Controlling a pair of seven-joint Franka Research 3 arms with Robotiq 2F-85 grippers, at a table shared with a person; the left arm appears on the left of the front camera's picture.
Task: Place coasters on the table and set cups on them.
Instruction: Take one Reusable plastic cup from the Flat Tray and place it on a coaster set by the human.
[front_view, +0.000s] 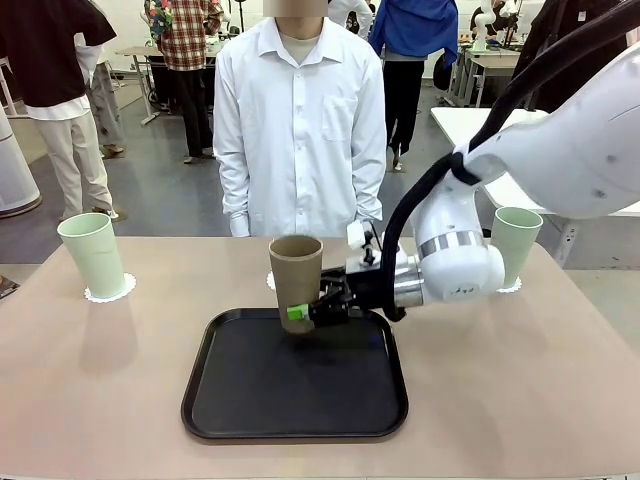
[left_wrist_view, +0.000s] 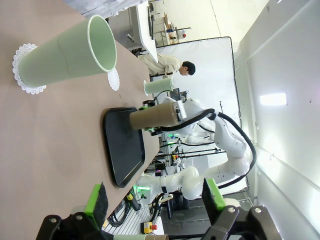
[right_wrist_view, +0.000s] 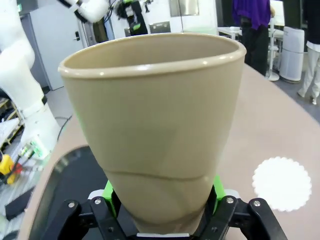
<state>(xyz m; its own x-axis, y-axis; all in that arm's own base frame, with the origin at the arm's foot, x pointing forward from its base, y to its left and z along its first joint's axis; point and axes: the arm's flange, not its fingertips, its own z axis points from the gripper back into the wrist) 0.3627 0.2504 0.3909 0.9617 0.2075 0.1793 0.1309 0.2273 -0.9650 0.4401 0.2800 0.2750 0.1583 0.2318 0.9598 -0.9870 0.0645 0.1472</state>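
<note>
Front view: right gripper (front_view: 300, 313) had its fingers clamped low on the brown cup (front_view: 296, 272), which stood upright over the far edge of the black tray (front_view: 294, 385). The base was already lifted off the tray. Two green cups were already parked on coasters: one near the tabletop's (front_view: 520, 380) far-left corner (front_view: 92, 254) on its doily (front_view: 109, 290), one near the far-right corner (front_view: 516, 244). A sliver of the third coaster (front_view: 271, 281) peeked out right behind the brown cup. Risks: the grip was low on a tall tapered cup, so it could tip or pivot in the fingers during transfer, and the cup base could snag the tray lip if carried too low.

Left wrist view: left gripper (left_wrist_view: 156, 199) had its fingers apart and empty, hanging clear of the near green cup (left_wrist_view: 67, 55) and its coaster (left_wrist_view: 22, 67). Low risk here unless that arm swung toward the cup.

Right wrist view: fingers (right_wrist_view: 111, 196) pinched the brown cup (right_wrist_view: 155, 125) at its narrow base; the wall showed a moulded ring above the pads but no denting, so squeeze didn't look heavy. The empty coaster (right_wrist_view: 281, 183) lay bare on the tabletop off to one side. It's light paper, so an off-centre set-down could skid or crumple it.
</note>
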